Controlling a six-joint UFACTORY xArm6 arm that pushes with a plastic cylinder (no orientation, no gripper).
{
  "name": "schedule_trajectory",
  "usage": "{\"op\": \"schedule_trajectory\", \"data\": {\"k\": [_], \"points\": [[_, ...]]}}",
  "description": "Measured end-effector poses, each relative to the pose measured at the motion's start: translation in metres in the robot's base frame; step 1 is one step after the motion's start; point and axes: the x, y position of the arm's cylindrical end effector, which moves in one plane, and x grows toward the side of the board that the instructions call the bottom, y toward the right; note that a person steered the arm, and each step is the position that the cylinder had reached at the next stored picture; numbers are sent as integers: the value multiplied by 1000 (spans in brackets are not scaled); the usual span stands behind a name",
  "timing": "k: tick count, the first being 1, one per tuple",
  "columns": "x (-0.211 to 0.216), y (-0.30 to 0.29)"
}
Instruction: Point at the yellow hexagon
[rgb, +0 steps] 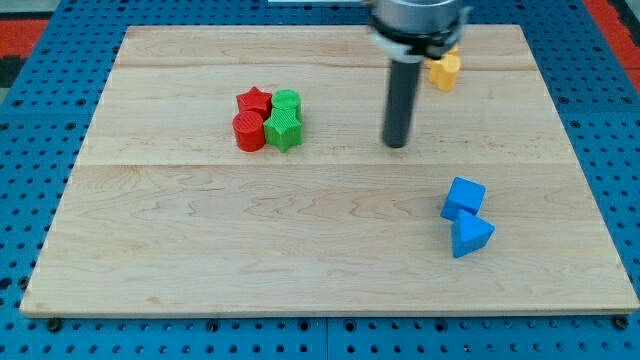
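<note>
Wooden board (200, 240), landmark: yellow hexagon (444, 71) near its top edge, partly hidden behind arm.
Rod end, my tip (397, 146), bare, holding nothing, below-left of hexagon, apart.
Slide up-right, stop beside, no shove.

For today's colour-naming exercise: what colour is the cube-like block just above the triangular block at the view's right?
Blue, same as the triangular block below it; the camera view shows it.
</note>
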Motion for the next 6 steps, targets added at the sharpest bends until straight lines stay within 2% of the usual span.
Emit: {"op": "schedule_trajectory", "data": {"k": [1, 2, 3, 4, 5, 6], "points": [[-17, 62], [-72, 119], [-146, 126], [-177, 99], [-178, 56], [-132, 39]]}}
